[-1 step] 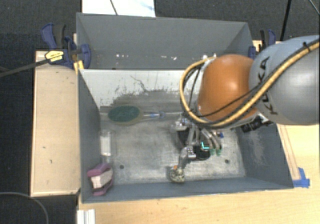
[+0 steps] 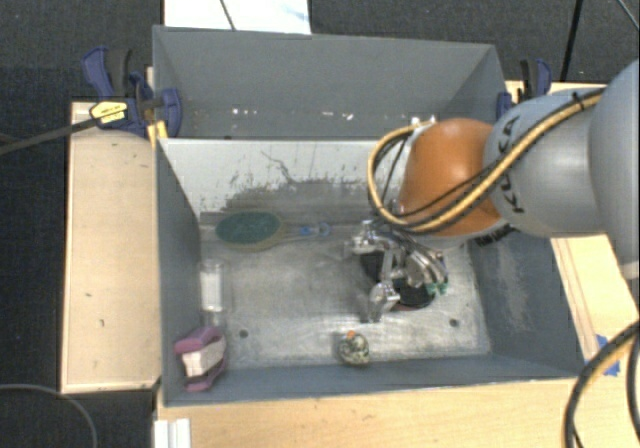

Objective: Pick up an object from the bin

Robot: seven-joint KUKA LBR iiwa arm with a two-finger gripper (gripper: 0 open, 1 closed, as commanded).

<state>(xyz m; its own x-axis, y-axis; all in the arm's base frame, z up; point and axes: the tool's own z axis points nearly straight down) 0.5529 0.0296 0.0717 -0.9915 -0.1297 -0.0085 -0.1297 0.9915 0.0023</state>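
My gripper [image 2: 385,298] hangs low over the right middle of the bin floor, its metal fingers pointing down. A black round thing with a green bit [image 2: 425,293] lies right under and beside it, partly hidden by the fingers. Whether anything sits between the fingers is not visible. A small round greenish-brown ball [image 2: 352,347] lies just in front of the gripper near the bin's front wall.
A green hairbrush [image 2: 262,230] lies at the back left. Along the left wall stands a small clear bottle [image 2: 211,287]. A purple and white thing [image 2: 201,354] sits in the front left corner. The arm's orange cover and cables hang over the right side.
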